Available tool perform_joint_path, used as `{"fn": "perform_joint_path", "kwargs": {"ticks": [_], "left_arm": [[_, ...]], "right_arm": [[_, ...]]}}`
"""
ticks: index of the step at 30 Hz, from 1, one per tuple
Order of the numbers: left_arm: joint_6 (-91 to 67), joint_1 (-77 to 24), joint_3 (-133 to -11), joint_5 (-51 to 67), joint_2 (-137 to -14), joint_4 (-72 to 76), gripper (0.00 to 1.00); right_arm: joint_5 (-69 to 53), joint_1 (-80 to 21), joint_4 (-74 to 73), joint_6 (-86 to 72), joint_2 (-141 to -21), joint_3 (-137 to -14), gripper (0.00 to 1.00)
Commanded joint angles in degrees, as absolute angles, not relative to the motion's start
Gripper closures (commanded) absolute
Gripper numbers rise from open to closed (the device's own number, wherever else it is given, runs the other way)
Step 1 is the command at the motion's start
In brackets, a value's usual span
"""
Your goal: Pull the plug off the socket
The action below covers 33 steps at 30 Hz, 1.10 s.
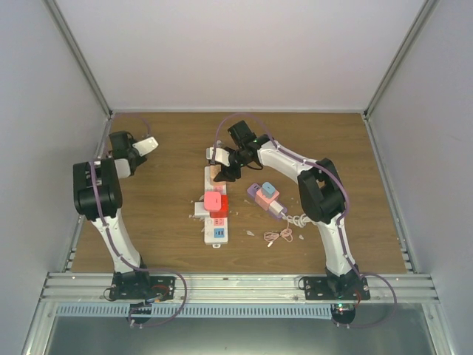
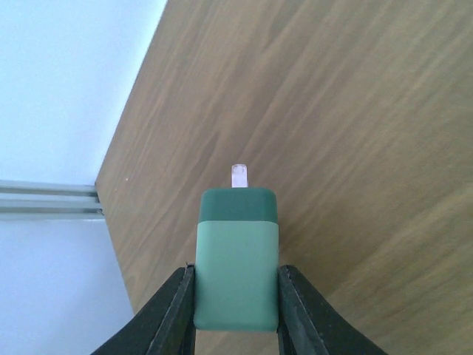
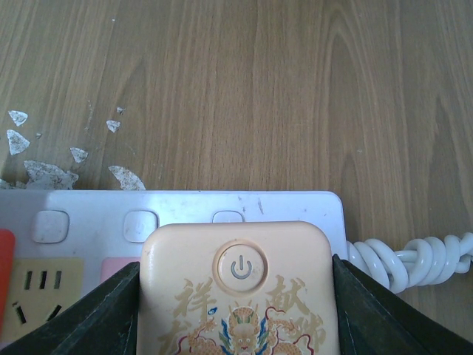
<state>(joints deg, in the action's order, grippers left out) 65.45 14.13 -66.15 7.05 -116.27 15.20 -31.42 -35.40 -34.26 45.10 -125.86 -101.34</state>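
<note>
Overhead, at ten o'clock on the tabletop (image 1: 170,240): left fingers (image 1: 139,146) clenched on a green plug (image 1: 150,143), well apart from the white power strip (image 1: 216,233). At the strip's twelve o'clock end: right fingers (image 1: 224,171) around a peach plug (image 1: 213,172).
Left wrist: green plug gripped on both sides, prong forward.
Right wrist: peach plug sitting on the strip's end, grasped on both sides; red plug (image 3: 4,259) at nine o'clock.

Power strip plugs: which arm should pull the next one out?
Right. Its fingers grip the peach plug on the power strip; the left fingers are busy holding a green plug far off.
</note>
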Motion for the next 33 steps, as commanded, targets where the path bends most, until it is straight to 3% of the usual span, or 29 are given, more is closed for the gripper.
{"fn": "perform_joint_path", "kwargs": {"ticks": [1, 7, 13, 19, 22, 25, 33], "left_arm": [[72.5, 11.5, -61.0, 1.7, -117.3, 26.5, 0.71], [70.7, 10.6, -60.9, 2.8, -116.7, 22.2, 0.56], [69.1, 10.6, -60.6, 9.8, -111.5, 11.8, 0.36], [66.5, 11.3, -63.3, 19.7, -106.7, -3.2, 0.23], [67.5, 11.3, -64.7, 26.7, -104.7, -12.4, 0.18], [68.9, 11.3, -64.8, 32.4, -102.8, -18.5, 0.17], [67.9, 10.6, -64.3, 45.4, -98.8, -26.5, 0.16]], "right_arm": [[-29.6, -34.6, -39.4, 42.6, -126.1, -99.3, 0.85], [-29.9, -34.6, -39.0, 42.5, -125.8, -99.0, 0.83], [-30.3, -34.7, -38.7, 42.6, -125.6, -99.1, 0.80], [-30.6, -34.6, -38.8, 42.9, -125.7, -99.6, 0.77], [-30.9, -34.6, -39.1, 43.3, -125.7, -99.5, 0.61], [-31.5, -34.6, -38.9, 43.3, -125.2, -99.6, 0.51], [-32.9, -34.6, -40.2, 43.4, -125.1, -102.7, 0.43]]}}
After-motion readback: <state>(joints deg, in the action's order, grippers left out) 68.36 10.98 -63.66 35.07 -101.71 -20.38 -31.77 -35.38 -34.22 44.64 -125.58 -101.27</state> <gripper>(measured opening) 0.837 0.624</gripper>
